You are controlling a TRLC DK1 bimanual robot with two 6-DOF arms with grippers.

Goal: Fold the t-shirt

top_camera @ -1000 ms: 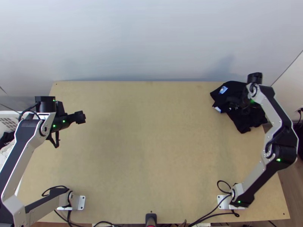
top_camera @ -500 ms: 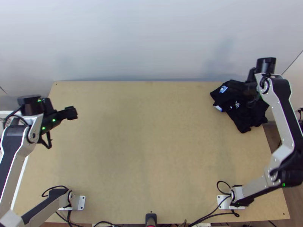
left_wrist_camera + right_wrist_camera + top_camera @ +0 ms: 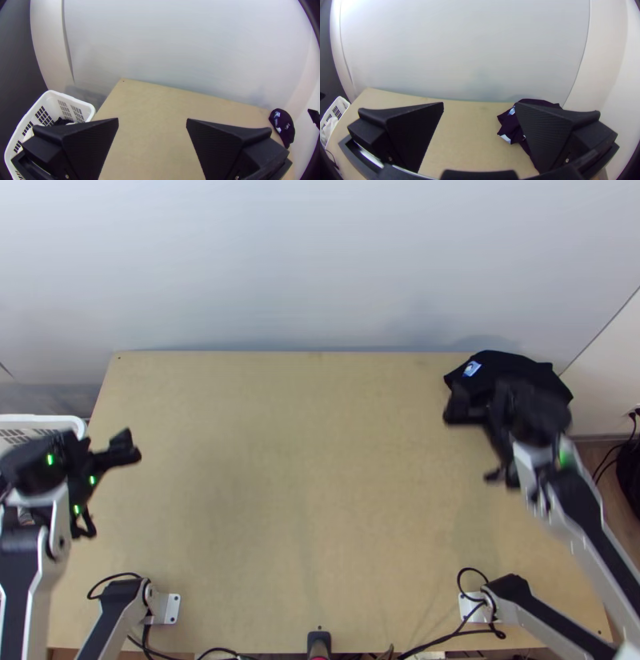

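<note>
Re progress: no fold made w/ intent can be made out, so the job is judged to be approx. at its start. The black cotton-looking t-shirt w/ pale blue-and-white patches [image 3: 512, 364] is left bunched at 2 o'clock on the light wooden table [image 3: 320, 484], by the far RH corner, partly hidden under the right arm in the top view. Still to be done, prob. in this order: shirt drawn toward mid-table, spread flat, sleeves & sides folded in, then folded to a neat rect. Left gripper w/ wide flat black fingers [image 3: 152, 120] is held spread wide, nothing gripped, betw. 9 & 10 o'clock, near the white plastic basket [image 3: 48, 418] off the table's side. Right gripper of same type [image 3: 479, 103] is likewise parted wide & empty, betw. 2 & 3 o'clock, beside/over the shirt's near part; contact can't be told. Vs. the frame 0.5 s ago: right arm's wrist is brought from beyond the shirt, approx. 1 o'clock of it, to its near side, ~6 o'clock; left gripper is shifted outward & a bit toward the near edge. Shirt's far edge & blue patch are seen unmoved; its middle print, visible then, is now covered in the top view.
</note>
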